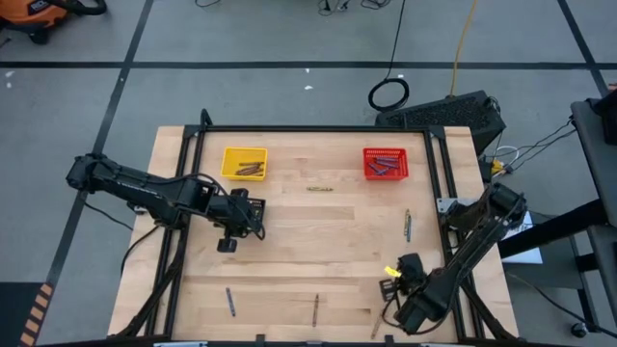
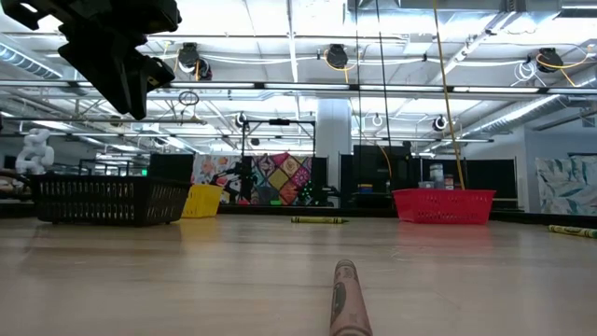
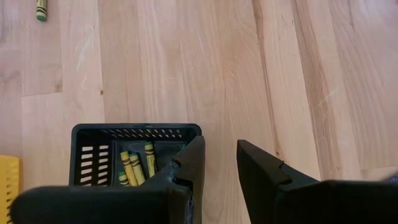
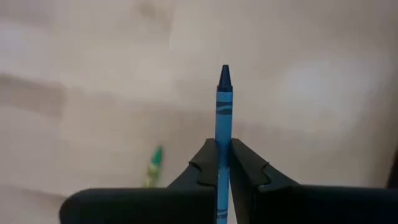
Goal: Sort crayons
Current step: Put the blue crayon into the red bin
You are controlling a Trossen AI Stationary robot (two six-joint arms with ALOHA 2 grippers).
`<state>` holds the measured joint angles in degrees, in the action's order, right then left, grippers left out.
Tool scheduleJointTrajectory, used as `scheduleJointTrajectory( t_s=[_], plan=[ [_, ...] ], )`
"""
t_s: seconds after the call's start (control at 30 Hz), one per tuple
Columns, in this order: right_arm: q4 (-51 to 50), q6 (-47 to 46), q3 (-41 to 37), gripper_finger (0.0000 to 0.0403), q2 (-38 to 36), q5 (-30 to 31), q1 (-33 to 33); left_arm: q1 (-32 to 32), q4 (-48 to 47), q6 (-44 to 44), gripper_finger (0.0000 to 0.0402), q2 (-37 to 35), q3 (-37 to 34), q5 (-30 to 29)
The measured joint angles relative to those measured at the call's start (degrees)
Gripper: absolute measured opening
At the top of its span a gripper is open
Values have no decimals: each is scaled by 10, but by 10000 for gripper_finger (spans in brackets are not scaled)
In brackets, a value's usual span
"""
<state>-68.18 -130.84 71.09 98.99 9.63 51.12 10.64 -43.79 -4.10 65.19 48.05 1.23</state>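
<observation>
My right gripper (image 4: pixel 224 146) is shut on a blue crayon (image 4: pixel 224 102) above the table's near right part (image 1: pixel 405 275). My left gripper (image 3: pixel 219 163) hangs open over the table's left half (image 1: pixel 241 217), above the right-hand rim of a black basket (image 3: pixel 134 132). That basket holds yellow-green crayons (image 3: pixel 134 165). A yellow basket (image 1: pixel 244 162) with brown crayons and a red basket (image 1: pixel 386 163) with blue ones stand at the far side. Loose crayons lie flat on the wood (image 1: pixel 319 189), (image 1: pixel 408 225), (image 1: pixel 229 302), (image 1: pixel 315 306). My right gripper pinches the blue crayon's wrapped shaft (image 4: pixel 224 134) between its two fingers. The crayon runs along the fingers and sticks out past their ends, pointed tip (image 4: pixel 224 74) first. The fingers come from above, pointing steeply down. The crayon is lifted clear of the table.
A green crayon (image 4: pixel 153 165) lies on the wood below my right gripper. In the low view a brown crayon (image 2: pixel 348 299) lies close to the near edge, and a yellow-green one (image 2: pixel 319 220) lies between the baskets. Bare wood fills the table's middle (image 1: pixel 318 241).
</observation>
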Motion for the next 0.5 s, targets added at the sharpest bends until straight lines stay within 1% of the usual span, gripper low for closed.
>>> scheduleJointTrajectory(
  t_s=[0.23,0.4,0.5],
  plan=[
    [-94,4,1,0,-61,82,-23,0,0,0,92,0,0,0],
    [-125,41,1,0,-97,134,-53,0,0,1,92,0,0,0],
    [-139,72,1,0,-112,146,-77,0,0,4,92,0,0,0]
  ],
)
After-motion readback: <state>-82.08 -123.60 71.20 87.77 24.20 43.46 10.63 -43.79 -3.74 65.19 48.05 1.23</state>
